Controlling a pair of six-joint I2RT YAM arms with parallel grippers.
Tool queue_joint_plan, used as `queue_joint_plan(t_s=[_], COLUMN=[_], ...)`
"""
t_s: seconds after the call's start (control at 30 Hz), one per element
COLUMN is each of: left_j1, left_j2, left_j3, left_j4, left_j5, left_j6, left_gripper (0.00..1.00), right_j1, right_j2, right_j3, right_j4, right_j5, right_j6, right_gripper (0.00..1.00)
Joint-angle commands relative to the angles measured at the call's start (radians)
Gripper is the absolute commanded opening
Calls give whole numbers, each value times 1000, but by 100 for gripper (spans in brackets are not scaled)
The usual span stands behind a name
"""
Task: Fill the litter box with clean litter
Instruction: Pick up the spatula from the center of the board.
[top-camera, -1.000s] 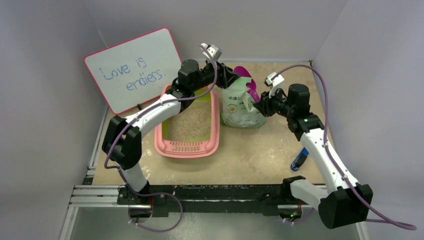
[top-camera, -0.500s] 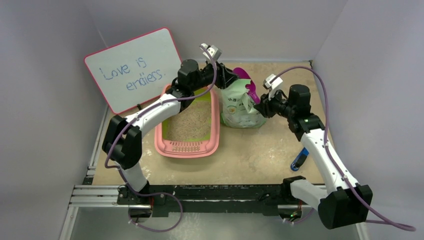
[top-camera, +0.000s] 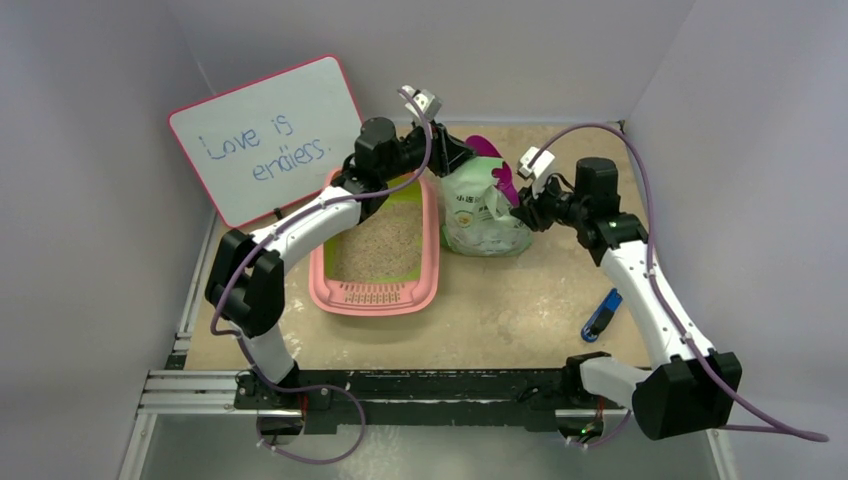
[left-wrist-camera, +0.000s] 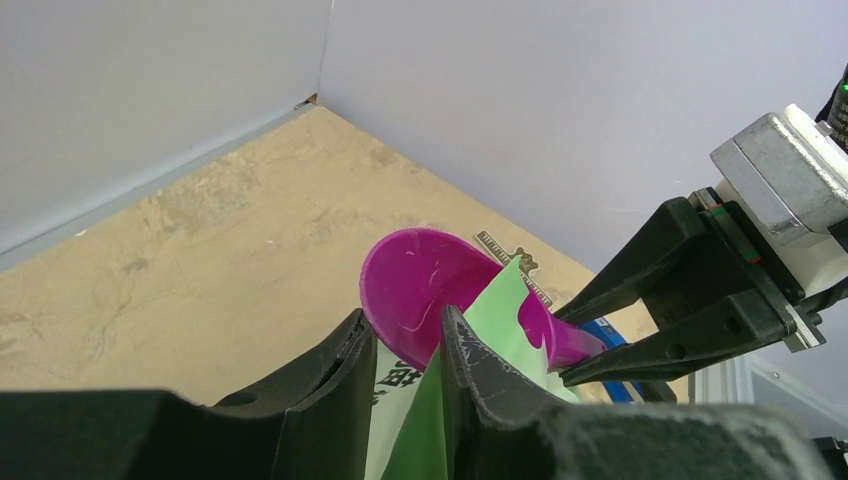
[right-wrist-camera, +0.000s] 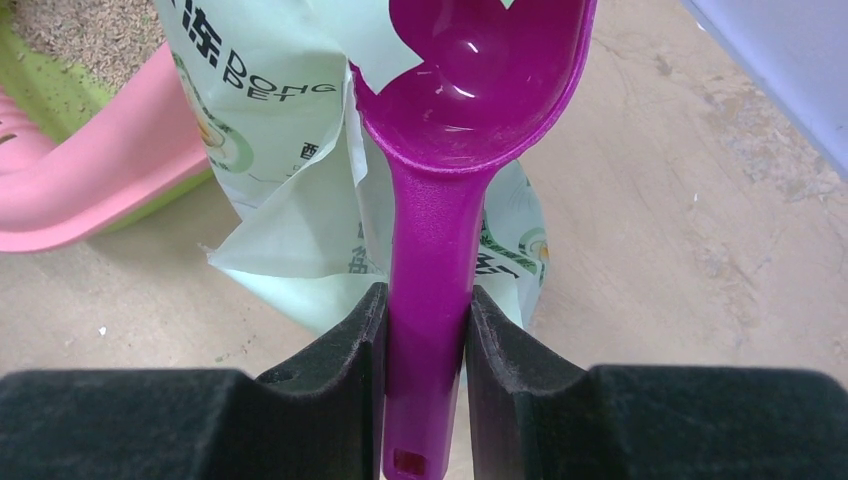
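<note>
Pale lavender walls close the tan, mottled tabletop (top-camera: 520, 300) on the left, back and right, so only the near side by the arm bases stays unwalled. At the left wall leans a pink-framed whiteboard (top-camera: 265, 135), near the far corner of the litter box (top-camera: 378, 296). The box lies left of centre with its grille lip toward the bases and beige granules (top-camera: 385, 245) spread inside. A pale green bag (top-camera: 480, 215) stands just beside its right rim. In front of the bag and toward the right wall the surface lies open, broken only by a small blue object (top-camera: 600, 315) near the right arm. From above, the left gripper (top-camera: 450, 155) and right gripper (top-camera: 520, 210) meet over the bag's mouth, too small there to read. The left wrist camera shows the left gripper's fingers (left-wrist-camera: 350, 370) set narrowly apart on either side of the bag's upper edge, though I cannot tell whether they clamp it. It also shows the bowl of the magenta scoop (left-wrist-camera: 430, 285) just behind. The right wrist view shows black pads (right-wrist-camera: 345, 345) pressed onto the scoop's handle, its bowl tipped at the torn bag top, with the pink rim at left.
</note>
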Motion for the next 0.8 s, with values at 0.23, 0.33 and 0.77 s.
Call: queue_joint_plan(t_s=[0.23,0.33,0.77], left_j1=[-16,-16,-16], left_j2=[35,26,21], left_j3=[46,36,27], left_j4=[29,31,91], left_j5=[57,45,55], left_j6=[6,10,-25], left_gripper=[0,0,52], right_j1=[22,22,22], right_j2=[-55,-79,-65], right_j3=[6,-23,-39], right_j4=[54,74,56], right_j5=[-52,-46,-80], right_j6=[-74,-64,-64], right_gripper=[0,0,0])
